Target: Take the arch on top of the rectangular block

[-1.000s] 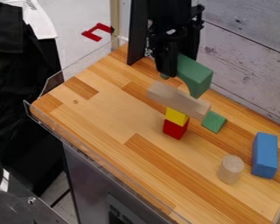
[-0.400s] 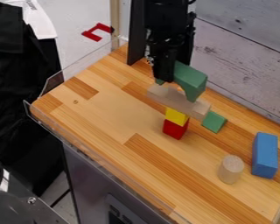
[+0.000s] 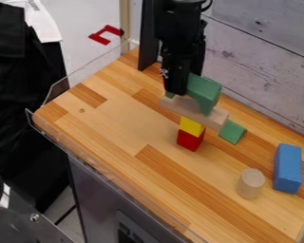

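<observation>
The black gripper (image 3: 182,90) hangs at the upper middle of the work surface, shut on the green arch (image 3: 204,91). The arch is right at the top of the natural-wood rectangular block (image 3: 191,110), overlapping it in the view; whether it touches the block I cannot tell. That long block lies across a yellow cube (image 3: 191,126), which stands on a red cube (image 3: 190,140). Part of the arch's left side is hidden behind the gripper.
A small green block (image 3: 232,132) lies just right of the stack. Farther right stand a wooden cylinder (image 3: 250,183) and a blue block (image 3: 287,168). A plank wall (image 3: 269,71) borders the wooden table (image 3: 110,133) behind, and a transparent rim edges its left side.
The gripper and the arch in it have moved down and slightly left, closer to the long block. The stack and the other blocks have stayed in place.
</observation>
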You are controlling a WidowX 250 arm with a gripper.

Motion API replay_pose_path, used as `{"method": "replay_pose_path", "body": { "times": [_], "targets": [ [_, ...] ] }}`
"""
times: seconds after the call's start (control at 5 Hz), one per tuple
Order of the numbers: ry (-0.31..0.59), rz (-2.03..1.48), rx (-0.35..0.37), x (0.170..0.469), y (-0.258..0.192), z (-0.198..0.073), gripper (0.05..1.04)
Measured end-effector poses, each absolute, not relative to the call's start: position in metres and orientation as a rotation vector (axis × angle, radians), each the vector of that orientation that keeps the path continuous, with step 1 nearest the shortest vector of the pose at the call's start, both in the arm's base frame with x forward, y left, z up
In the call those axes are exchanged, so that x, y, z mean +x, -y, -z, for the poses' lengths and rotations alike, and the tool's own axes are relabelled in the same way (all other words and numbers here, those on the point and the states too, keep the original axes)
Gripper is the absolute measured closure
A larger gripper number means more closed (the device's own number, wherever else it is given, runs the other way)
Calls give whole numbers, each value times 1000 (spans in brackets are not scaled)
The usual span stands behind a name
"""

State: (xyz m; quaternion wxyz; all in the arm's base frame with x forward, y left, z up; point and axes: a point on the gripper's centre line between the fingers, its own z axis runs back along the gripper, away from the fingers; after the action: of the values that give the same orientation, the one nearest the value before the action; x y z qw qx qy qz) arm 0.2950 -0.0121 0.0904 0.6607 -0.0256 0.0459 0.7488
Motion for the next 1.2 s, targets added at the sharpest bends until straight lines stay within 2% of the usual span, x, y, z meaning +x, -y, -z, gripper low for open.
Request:
{"method": "replay_pose_path", "body": {
  "times": [1.0,1.2],
  "targets": [
    [-138,-1763,-116,296,26,-78,511],
    [-140,-1755,-105,294,25,-77,431]
  ]
}}
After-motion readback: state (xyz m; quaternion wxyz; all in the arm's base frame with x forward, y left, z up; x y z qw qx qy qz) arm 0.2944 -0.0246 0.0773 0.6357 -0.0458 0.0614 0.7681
